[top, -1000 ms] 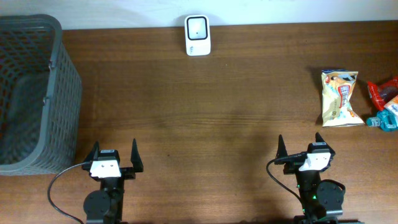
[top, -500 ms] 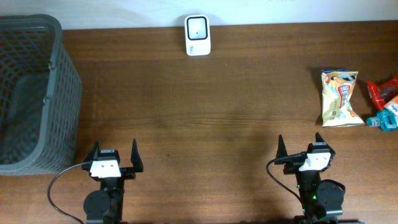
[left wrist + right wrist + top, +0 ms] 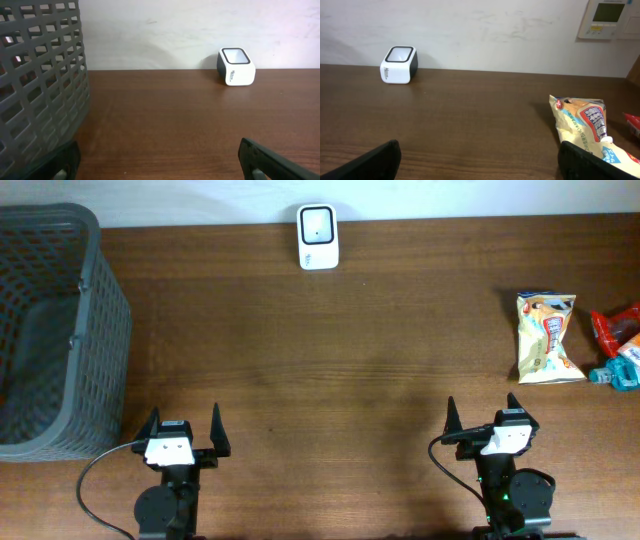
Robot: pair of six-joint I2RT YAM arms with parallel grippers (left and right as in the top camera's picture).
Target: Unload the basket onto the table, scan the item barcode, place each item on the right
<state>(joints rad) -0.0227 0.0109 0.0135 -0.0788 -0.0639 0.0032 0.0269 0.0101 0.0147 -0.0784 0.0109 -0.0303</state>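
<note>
Two arms sit low at the near edge of a brown wooden table [image 3: 330, 330], the left at about 7 o'clock and the right at about 5 o'clock in the overhead view. Largest on the table is a grey mesh basket [image 3: 100, 310] at 9 o'clock, against the left edge. What it holds, if anything, cannot be made out.

Both arms are folded back on their bases, wrists level and pointing toward 12 o'clock. The left gripper [image 3: 185, 412] has its jaws spread fully and nothing between them. The right gripper [image 3: 482, 405] is just as wide and just as empty.

The likely item to scan, a yellow snack bag [image 3: 545, 338], lies flat at 3 o'clock on the table. From the right gripper it is near, at roughly 1 o'clock; from the left gripper it is well apart. Its long axis runs close to 12-to-6, the near end leaning slightly toward the right edge, so the open jaws already stand across its narrow width. The right arm looks the natural one to reach.

The white scanner [image 3: 318, 237] stands at 12 o'clock against the far wall, window facing up.

Smallest are a red packet [image 3: 612, 328] and a blue packet [image 3: 620, 368], just right of the bag at the table's edge.
</note>
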